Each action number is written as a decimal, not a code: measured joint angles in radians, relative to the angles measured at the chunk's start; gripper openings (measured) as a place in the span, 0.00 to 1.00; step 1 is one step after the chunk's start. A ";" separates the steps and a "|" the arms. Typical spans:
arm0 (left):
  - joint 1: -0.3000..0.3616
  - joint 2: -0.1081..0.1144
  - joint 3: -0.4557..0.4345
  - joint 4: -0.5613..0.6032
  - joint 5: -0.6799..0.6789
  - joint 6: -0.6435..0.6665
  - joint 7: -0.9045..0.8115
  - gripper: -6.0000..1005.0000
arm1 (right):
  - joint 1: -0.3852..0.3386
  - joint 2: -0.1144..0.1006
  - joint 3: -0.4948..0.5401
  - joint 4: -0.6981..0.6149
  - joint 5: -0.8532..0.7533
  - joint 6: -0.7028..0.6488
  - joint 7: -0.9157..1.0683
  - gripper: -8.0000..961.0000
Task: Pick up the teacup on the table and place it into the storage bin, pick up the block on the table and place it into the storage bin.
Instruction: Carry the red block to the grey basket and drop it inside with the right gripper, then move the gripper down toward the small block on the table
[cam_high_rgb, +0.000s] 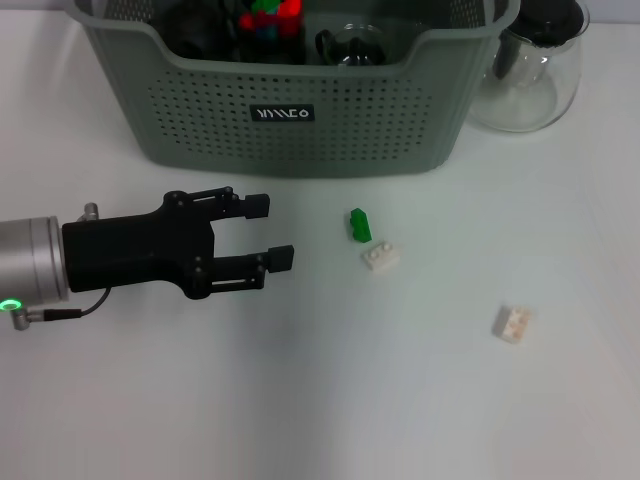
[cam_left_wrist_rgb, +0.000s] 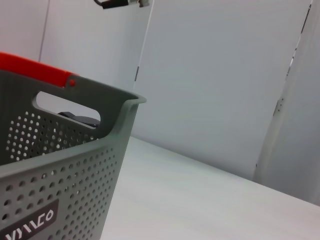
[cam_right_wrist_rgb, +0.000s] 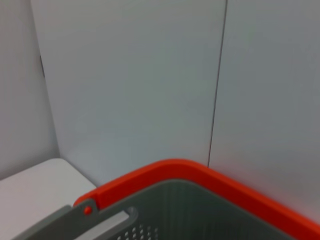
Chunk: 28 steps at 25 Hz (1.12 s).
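Head view: the left gripper is seen low over the table near its left edge, fingers apart and holding nothing. The storage bin is set at the table's far edge, a glass teacup and coloured blocks inside. A green block and two white blocks are spread mid-table. The right gripper is not seen.
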 joint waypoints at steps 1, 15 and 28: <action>0.000 0.000 -0.003 -0.001 0.000 0.001 0.000 0.75 | 0.004 0.002 -0.002 0.011 0.000 0.007 0.002 0.23; 0.004 0.000 -0.013 0.000 0.002 0.003 0.000 0.75 | -0.052 0.005 -0.002 -0.083 0.025 -0.034 -0.003 0.37; -0.005 0.005 -0.046 0.005 0.007 -0.010 0.006 0.75 | -0.726 -0.083 0.140 -0.773 0.601 -0.777 -0.257 0.79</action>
